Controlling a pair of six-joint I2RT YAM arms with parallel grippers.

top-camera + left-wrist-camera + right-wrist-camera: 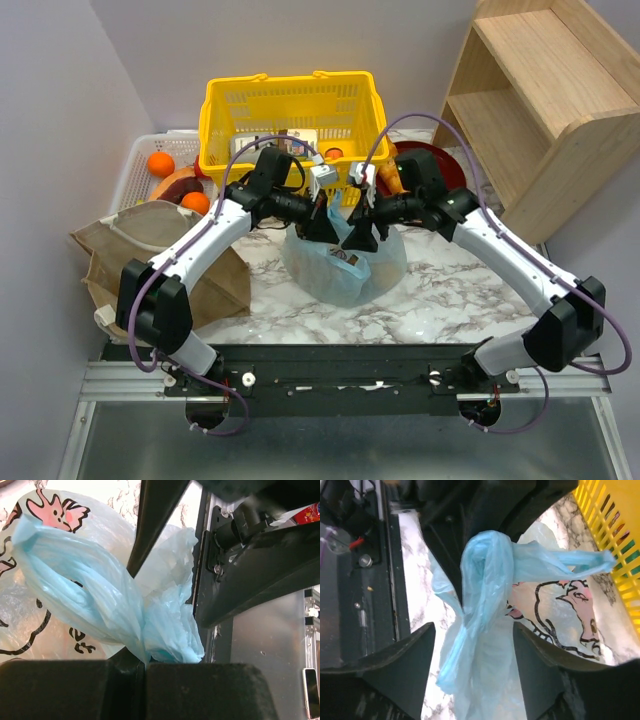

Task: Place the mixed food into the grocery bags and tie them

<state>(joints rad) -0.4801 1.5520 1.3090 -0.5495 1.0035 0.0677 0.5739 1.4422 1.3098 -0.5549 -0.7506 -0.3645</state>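
The light-blue bag (345, 262) sits on the marble tabletop (450, 290) directly under both grippers, its pink-and-white cartoon print facing up and its thin plastic gathered at the top into twisted bands. The left gripper (145, 667) is pressed together on one of these bands. In the left wrist view the blue plastic comes out right at the seam where its two fingers meet, then fans away ahead of the tips. The right gripper (472, 645) stands spread. A looped band of the bag (485, 580) rises just ahead of it and a loose tail hangs down between its fingers (420, 655); whether the plastic touches either finger is not clear. From above, the left gripper (325, 225) and right gripper (358, 238) meet nose to nose over the bag's mouth. Just beyond them stands the yellow basket (290, 110). Out past the left gripper's outer side the tan bag (150, 250) slumps near that arm, with oranges (160, 163) on a white tray (135, 165) behind it. Beyond the right gripper's outer side lie a red plate (445, 160) and a wooden shelf (540, 100).
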